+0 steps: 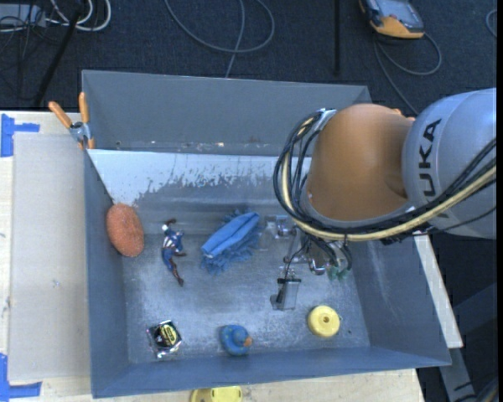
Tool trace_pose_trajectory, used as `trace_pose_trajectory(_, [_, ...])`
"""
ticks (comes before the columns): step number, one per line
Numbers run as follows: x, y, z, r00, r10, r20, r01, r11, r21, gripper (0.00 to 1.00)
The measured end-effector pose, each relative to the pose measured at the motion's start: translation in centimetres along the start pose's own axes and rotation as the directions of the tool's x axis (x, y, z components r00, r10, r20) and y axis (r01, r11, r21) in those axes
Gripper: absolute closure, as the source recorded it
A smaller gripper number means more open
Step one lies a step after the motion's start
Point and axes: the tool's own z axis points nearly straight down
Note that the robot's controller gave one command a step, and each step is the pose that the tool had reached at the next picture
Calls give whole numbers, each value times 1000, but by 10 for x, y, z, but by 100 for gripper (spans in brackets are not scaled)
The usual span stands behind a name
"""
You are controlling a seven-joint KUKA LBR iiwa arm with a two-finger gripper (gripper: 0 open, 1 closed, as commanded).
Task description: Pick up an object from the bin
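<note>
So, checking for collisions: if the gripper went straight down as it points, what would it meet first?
Probably the bare bin floor: the gripper hangs beside the yellow disc, not over it, though depth is hard to judge.

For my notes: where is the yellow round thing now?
The yellow round thing lies near the lower right corner of the bin in the camera view, just below and right of the gripper; the small blue thing is to its left.
</note>
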Motion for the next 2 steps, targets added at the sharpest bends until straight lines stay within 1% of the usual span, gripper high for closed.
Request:
trace_pose_trajectory(1, [-1, 0, -5, 1000, 2, 8, -2, 1000, -1, 0])
trace_pose_trajectory(2, [-29, 26, 41, 1000, -13, 17, 13, 1000, -1, 0])
